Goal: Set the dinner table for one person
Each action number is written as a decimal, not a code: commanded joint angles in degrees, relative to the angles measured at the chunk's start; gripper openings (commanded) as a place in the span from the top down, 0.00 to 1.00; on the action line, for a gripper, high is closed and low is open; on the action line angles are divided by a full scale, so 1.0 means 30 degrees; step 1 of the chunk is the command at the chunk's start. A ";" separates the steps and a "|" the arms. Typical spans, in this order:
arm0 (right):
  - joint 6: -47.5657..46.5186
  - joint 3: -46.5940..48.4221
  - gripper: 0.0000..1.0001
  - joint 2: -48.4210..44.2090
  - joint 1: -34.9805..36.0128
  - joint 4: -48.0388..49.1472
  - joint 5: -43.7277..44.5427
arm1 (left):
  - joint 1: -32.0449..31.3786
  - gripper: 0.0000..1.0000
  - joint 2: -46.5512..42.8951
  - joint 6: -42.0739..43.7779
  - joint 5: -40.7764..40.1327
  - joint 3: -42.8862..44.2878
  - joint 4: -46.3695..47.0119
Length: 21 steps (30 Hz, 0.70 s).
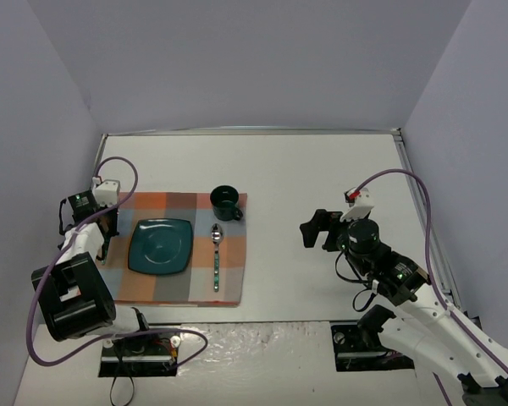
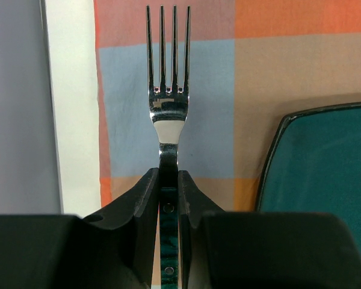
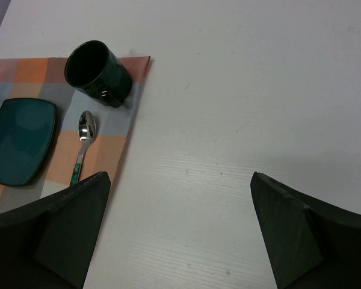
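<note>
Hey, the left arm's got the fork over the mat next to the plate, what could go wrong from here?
1. The left pincer grips the fork only by its thin handle, so it might swivel or slip.
2. The placemat edge lies close beside the tines; the fork may land half on the dinner table.
3. The plate rim on the other side could get knocked.

I log, on the table (image 1: 322,169): a mat (image 1: 173,288), left of centre.
- On the mat: plate (image 1: 160,245), mid-left.
- Spoon (image 1: 216,254) lies just right of the plate, bowl at the far end.
- Mug (image 1: 226,203) stands on the far right corner, behind the spoon.
- Fork (image 2: 168,90) sits between the plate and the mat's left edge, in my left gripper (image 2: 168,180).
- Right gripper (image 1: 316,228) is over bare table, well right of the mat.
</note>
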 commanded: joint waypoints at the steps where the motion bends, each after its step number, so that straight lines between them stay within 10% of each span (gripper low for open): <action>1: -0.0531 -0.0001 0.00 -0.0096 -0.0080 0.1219 -0.0102 | 0.0636 1.00 -0.0169 0.0939 0.1828 0.0504 0.1297; 21: -0.0862 -0.0316 0.00 -0.0137 -0.0071 0.1162 0.0238 | 0.1462 0.98 0.0476 0.1482 0.1336 -0.0792 0.0999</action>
